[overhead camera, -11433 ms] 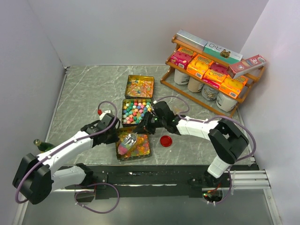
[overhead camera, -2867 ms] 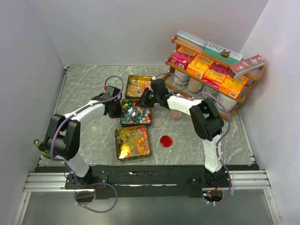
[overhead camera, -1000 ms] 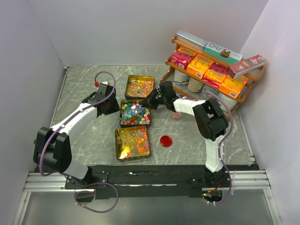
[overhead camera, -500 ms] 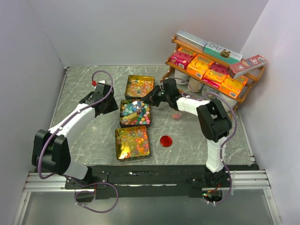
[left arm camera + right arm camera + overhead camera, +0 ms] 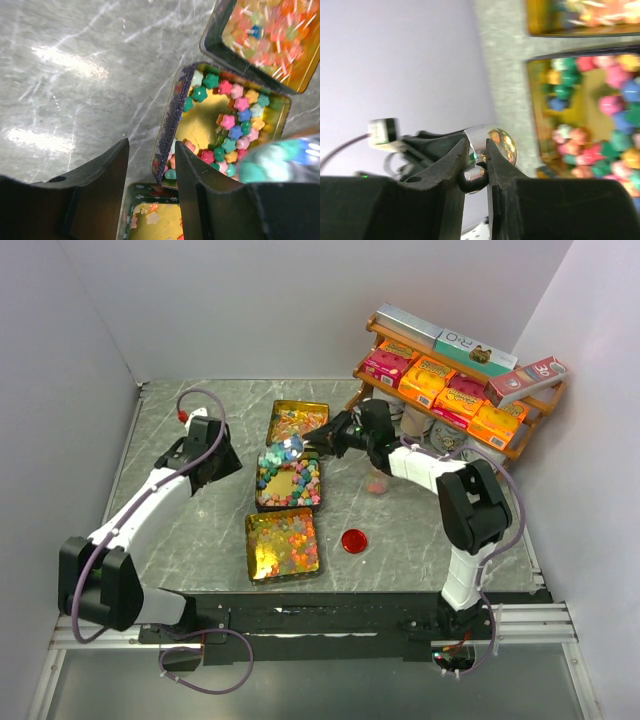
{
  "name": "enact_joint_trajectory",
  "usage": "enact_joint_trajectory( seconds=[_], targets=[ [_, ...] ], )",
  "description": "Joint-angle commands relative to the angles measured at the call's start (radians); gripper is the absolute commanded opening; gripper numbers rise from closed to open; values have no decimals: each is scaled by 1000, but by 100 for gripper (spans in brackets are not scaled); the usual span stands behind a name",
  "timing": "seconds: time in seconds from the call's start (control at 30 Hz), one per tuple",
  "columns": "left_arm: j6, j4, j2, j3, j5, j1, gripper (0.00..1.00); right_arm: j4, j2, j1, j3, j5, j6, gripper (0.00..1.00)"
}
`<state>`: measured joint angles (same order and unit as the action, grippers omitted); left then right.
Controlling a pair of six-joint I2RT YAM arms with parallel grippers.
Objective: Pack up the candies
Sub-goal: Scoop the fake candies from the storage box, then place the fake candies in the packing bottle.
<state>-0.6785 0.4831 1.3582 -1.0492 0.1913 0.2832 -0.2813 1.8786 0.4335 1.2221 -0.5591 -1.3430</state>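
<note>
- On the marble surface [image 5: 180, 530]: three gold tins in a line from near to far, sides close together.
- Candies [image 5: 290, 483] in mixed colours inside all three: star shapes in the middle tin [image 5: 260, 480], glossy gummies in the near tin [image 5: 249, 548], orange and pink pieces in the far tin [image 5: 270, 425].
- In the middle tin, a bare gold patch of floor at the centre, with stars ringed around it.
- Right gripper [image 5: 322, 440] reaching in from the right, over the meeting edges of the far and middle tins, jaws clamped tight on the handle of a shiny metal scoop [image 5: 291, 449].
- Scoop bowl raised above the far edge of the middle tin. Blurred teal and blue inside it in the left wrist view, too soft to tell more.
- Left gripper [image 5: 222, 458] just left of the middle tin, jaws apart, nothing between them.
- Red lid [image 5: 352, 539] flat on the surface, right of the near tin and apart from it.
- Small pink item [image 5: 377, 485] on the surface right of the middle tin, beside the right arm, too small to identify.
- Wooden rack [image 5: 358, 385] at the far right, with orange and pink boxes [image 5: 430, 380] on its shelves and pale tubs below them.
</note>
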Motion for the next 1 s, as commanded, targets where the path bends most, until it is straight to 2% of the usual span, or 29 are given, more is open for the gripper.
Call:
enact_joint_trajectory(
  seconds=[0.0, 0.3, 0.43, 0.97],
  targets=[
    [-38, -8, -76, 29, 54, -10, 48, -105, -91, -19, 7, -27, -96, 0],
    [-35, -67, -194, 172, 48, -12, 48, -47, -278, -62, -96, 34, -137, 0],
    [-35, -112, -244, 239, 17, -12, 47, 68, -381, -91, -134, 56, -128, 0],
    [-16, -158, -258, 264, -38, -12, 46, 439, -837, -358, -377, 134, -79, 0]
  ],
)
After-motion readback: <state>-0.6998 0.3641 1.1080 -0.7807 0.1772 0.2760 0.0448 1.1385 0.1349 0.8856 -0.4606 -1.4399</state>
